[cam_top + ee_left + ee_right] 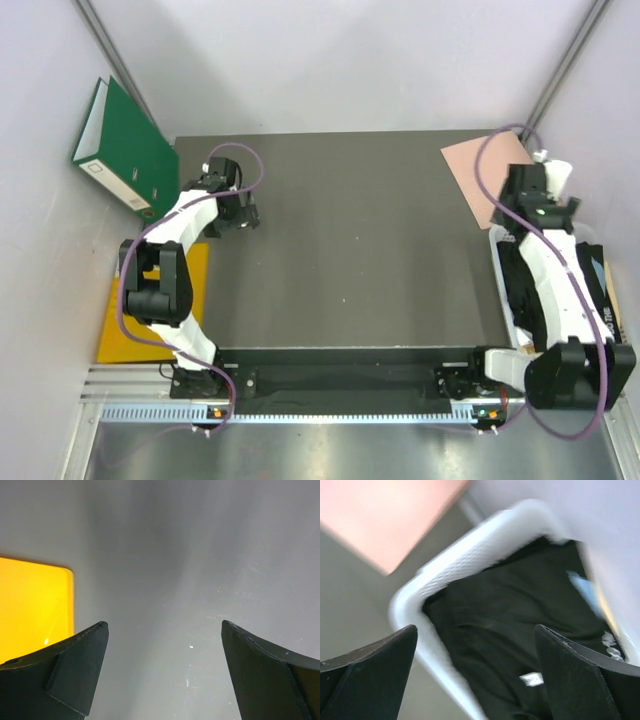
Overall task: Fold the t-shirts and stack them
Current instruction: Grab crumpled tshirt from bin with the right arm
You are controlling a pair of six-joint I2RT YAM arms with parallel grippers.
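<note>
Right gripper [475, 630]: jaws wide apart with nothing between them. It hangs over the basket's corner, aimed down at the black cloth, likely so you can reach in for a first shirt.
T-shirts [510, 625]: black and limp, bunched in the basket off the table's right edge. A small white tag shows on the cloth. Something pale at the far side is too blurred to name.
Basket [470, 550]: white with a meshed rim, standing beside your right arm. There, the unfolded stock looks reachable by that arm only.
Folder [485, 172]: salmon-pink, flat on the table's far right corner, just beside the basket. It is no part of your job.
Left gripper [164, 625]: jaws likewise wide apart and bare. It hangs at the table's left side, well apart from the shirts, probably parked to leave the middle free.
Yellow sheet [30, 605]: flat, beside the table's left edge, under your left arm.
Table [350, 230]: dark grey, between the arms. It is the likely place for spreading and folding.
Binder [125, 140]: green, leaning at the far left wall.
Stage: the start, by my reading. No shirt is out of the basket and no stack is begun.
Next move: lower the right jaws onto a fold near the rim. Thin cloth may drag a second shirt up with it.
</note>
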